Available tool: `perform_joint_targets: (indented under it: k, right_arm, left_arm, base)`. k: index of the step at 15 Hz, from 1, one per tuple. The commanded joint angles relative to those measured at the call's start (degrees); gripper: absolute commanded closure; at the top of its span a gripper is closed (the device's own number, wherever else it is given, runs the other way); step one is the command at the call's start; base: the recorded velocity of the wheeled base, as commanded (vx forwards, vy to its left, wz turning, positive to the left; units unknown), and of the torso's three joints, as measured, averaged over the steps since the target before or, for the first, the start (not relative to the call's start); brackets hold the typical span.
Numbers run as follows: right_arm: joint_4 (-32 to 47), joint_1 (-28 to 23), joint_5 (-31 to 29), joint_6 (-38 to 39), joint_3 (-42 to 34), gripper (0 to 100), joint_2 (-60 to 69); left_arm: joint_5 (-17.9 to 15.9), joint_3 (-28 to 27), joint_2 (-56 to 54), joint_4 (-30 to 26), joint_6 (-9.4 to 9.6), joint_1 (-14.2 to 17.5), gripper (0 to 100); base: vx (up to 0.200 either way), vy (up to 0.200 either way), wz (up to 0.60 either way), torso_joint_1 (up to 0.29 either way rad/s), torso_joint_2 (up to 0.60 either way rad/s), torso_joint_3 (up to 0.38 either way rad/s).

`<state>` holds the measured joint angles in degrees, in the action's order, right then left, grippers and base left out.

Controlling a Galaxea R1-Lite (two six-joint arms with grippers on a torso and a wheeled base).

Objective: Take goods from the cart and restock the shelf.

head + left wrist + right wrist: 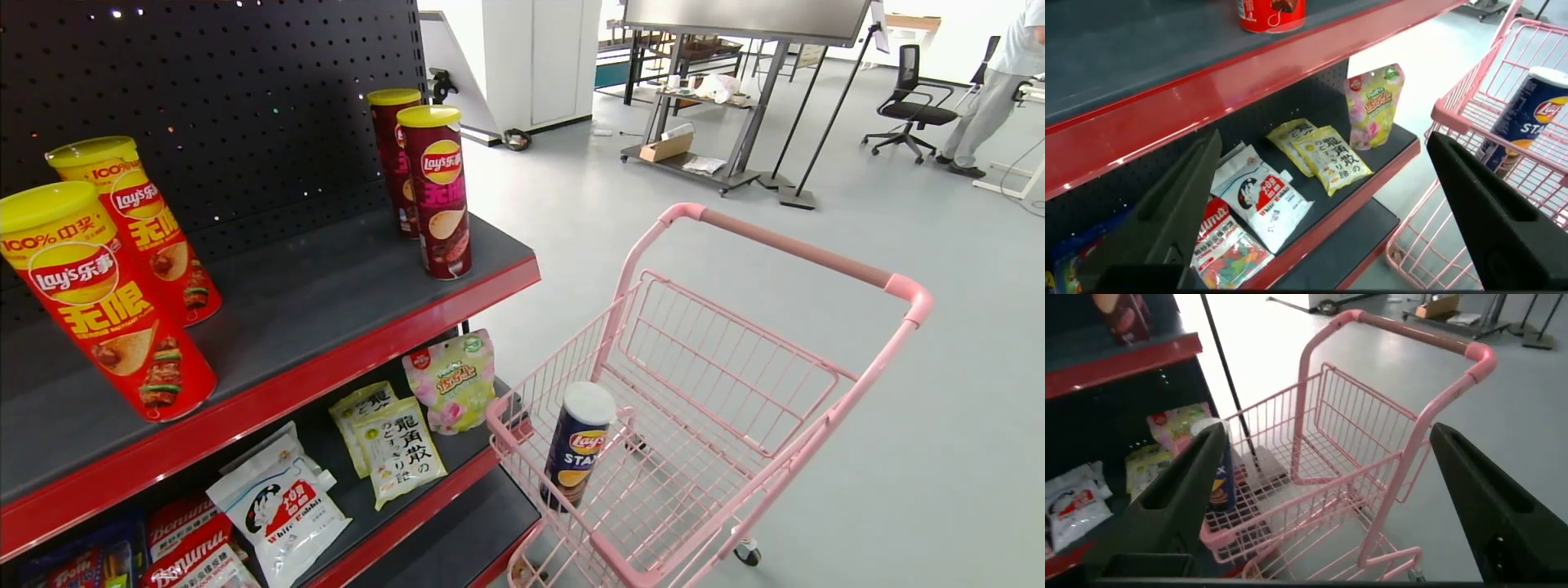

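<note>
A dark blue chip can (578,445) with a white lid stands upright in the front left corner of the pink cart (784,237). The shelf's top board (326,286) carries two red-and-yellow cans (106,302) on the left and two maroon cans (441,196) near its right end. My left gripper (1324,139) is open, level with the lower shelf's snack bags, with the blue can (1535,106) off to one side in the cart (1437,110). My right gripper (1327,429) is open and points level toward the cart (1413,331), and the blue can (1219,478) is beside one finger.
The lower shelf holds a green-pink bag (453,380), yellow bags (396,449) and a white bag (282,506). A rolling stand (686,147) and an office chair (910,106) are far behind. Open grey floor lies right of the cart.
</note>
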<state>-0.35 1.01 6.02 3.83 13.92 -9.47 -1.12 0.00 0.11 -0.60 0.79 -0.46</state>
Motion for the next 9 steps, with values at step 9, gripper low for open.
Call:
perform_joint_targets:
  k: [9]
  right_arm:
    - [-46.2,11.7,30.4,-7.9,9.2,0,-90.5]
  left_arm:
    - [0.0,0.0,0.0,0.0,0.00,0.0,0]
  base:
    - [0.000,0.000,0.00,0.000,0.00,0.000]
